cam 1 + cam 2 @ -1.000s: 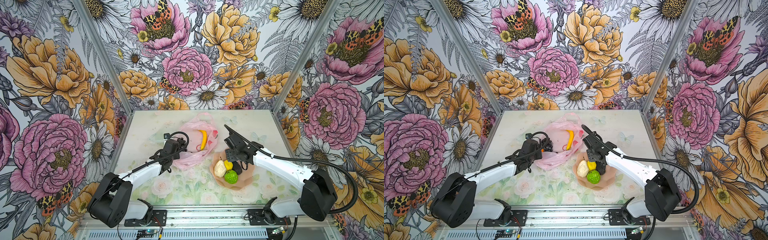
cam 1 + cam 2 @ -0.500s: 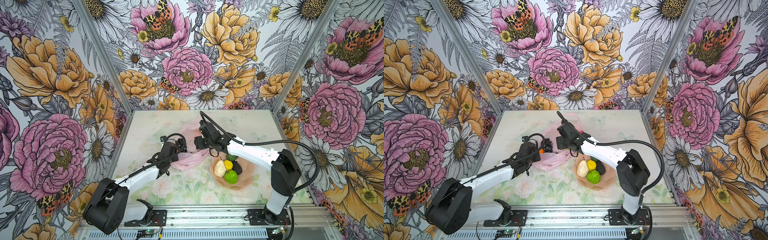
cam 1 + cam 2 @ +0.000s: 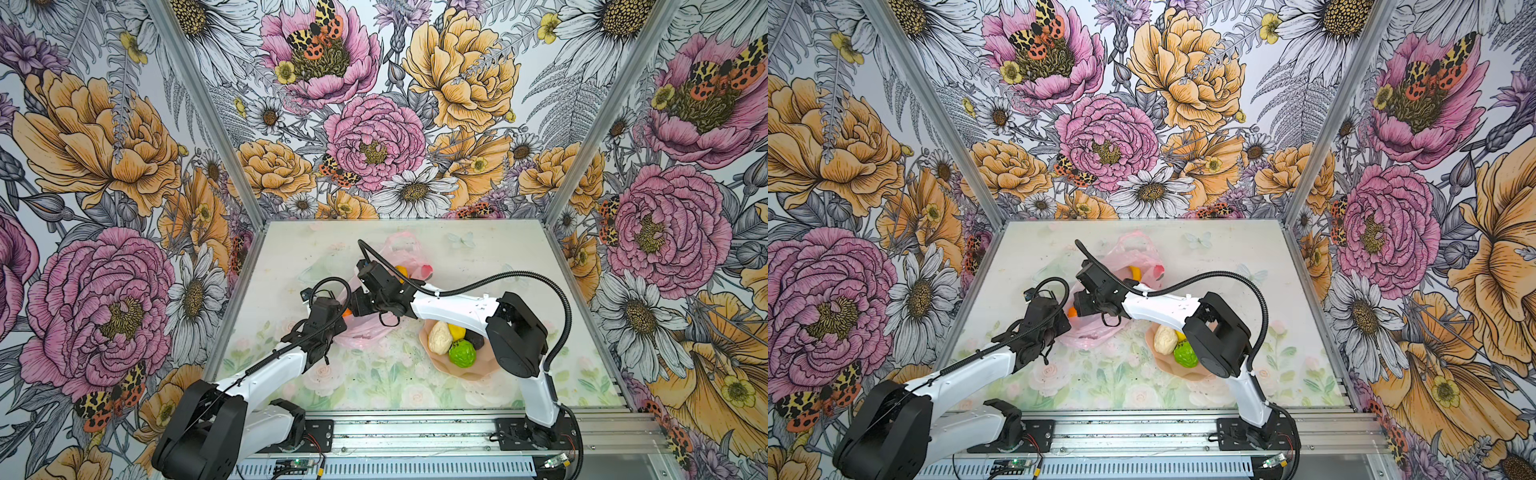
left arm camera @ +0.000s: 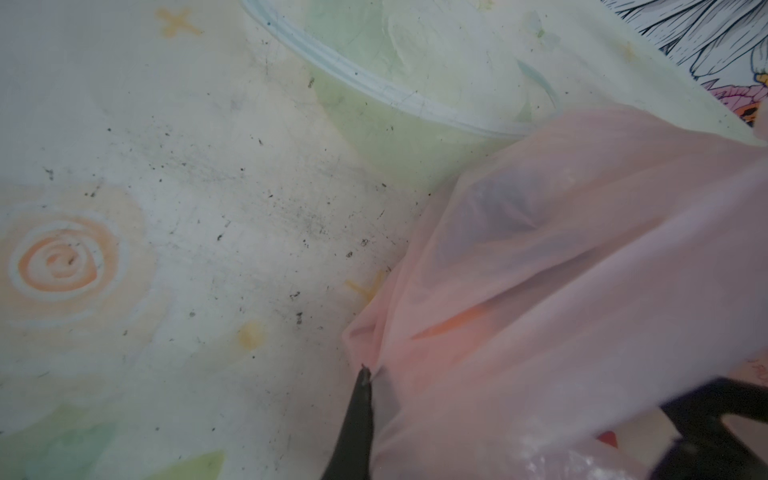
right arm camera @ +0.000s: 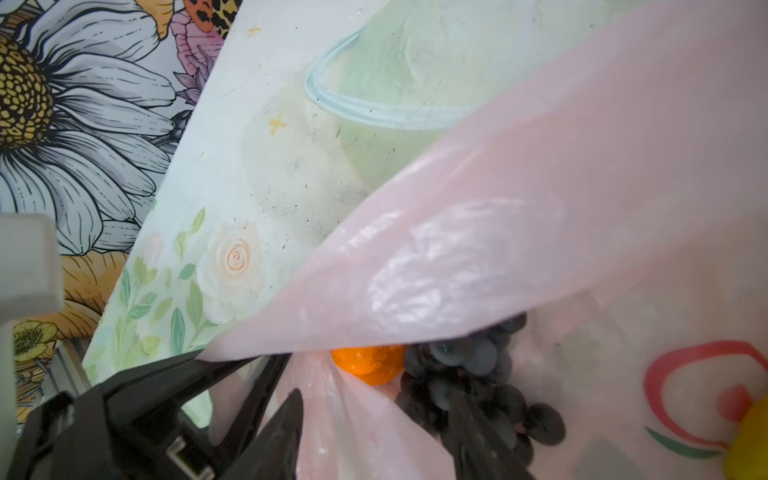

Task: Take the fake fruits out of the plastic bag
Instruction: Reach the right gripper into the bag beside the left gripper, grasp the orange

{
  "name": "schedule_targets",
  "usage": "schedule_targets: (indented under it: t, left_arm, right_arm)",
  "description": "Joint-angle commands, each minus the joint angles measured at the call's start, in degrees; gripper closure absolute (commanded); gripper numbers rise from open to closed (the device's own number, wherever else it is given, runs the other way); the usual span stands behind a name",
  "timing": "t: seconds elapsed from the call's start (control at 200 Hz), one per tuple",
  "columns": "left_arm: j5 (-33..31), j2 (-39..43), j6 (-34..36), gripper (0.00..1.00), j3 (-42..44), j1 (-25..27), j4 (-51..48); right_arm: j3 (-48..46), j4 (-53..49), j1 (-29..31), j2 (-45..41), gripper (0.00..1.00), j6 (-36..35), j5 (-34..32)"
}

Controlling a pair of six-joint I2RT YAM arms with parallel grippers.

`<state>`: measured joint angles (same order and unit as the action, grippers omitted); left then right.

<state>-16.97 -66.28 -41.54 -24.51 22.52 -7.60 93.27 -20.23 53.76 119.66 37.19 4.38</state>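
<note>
Near right on the table (image 3: 365,388), the dish (image 3: 471,375) holds the pear (image 3: 439,337), the lemon (image 3: 456,331), the bumpy green fruit (image 3: 462,353) and a dark fruit (image 3: 475,338). These are unchanged from a second ago.

At mid-table, left of the dish, lies the plastic bag (image 3: 361,334). The left gripper (image 3: 338,316) is clamped shut on the bag's left edge, having been slightly open a second ago, and holds the mouth up.

The right gripper (image 5: 376,395) stood beside the dish a second ago. It has since crossed leftward and is now inside the bag's mouth. Its jaws stand partly apart, narrower than before. One finger (image 5: 469,432) lies across the grape bunch (image 5: 465,365). The other finger (image 5: 282,419) is on the bag film. The orange (image 5: 368,363) sits just past the tips, touching the grapes. No fruit is seen gripped.

Farther back, the banana (image 3: 1136,272) lies in the far part of the bag.
</note>
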Motion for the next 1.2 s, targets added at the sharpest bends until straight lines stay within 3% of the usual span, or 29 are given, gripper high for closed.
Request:
schedule_targets:
  t: [0.0,0.315,0.716,1.196]
  left_arm:
    - [2.38,-0.58,-2.98,0.98,1.6,-1.04,1.48]
    - [7.59,-0.24,-2.63,0.98,3.37,-4.66,3.95]
    - [8.93,1.15,-2.16,0.98,3.42,-5.29,3.77]
    - [9.68,1.46,-1.98,0.98,3.42,-5.1,3.68]
  right_arm:
    - [2.56,2.34,0.96,2.35,0.44,1.22,0.43]
    - [5.23,2.3,2.58,6.67,0.49,1.39,-0.96]
    - [8.38,2.04,3.19,10.8,0.49,0.16,-3.26]
    - [13.07,-0.33,3.49,16.46,0.42,-1.59,-5.64]
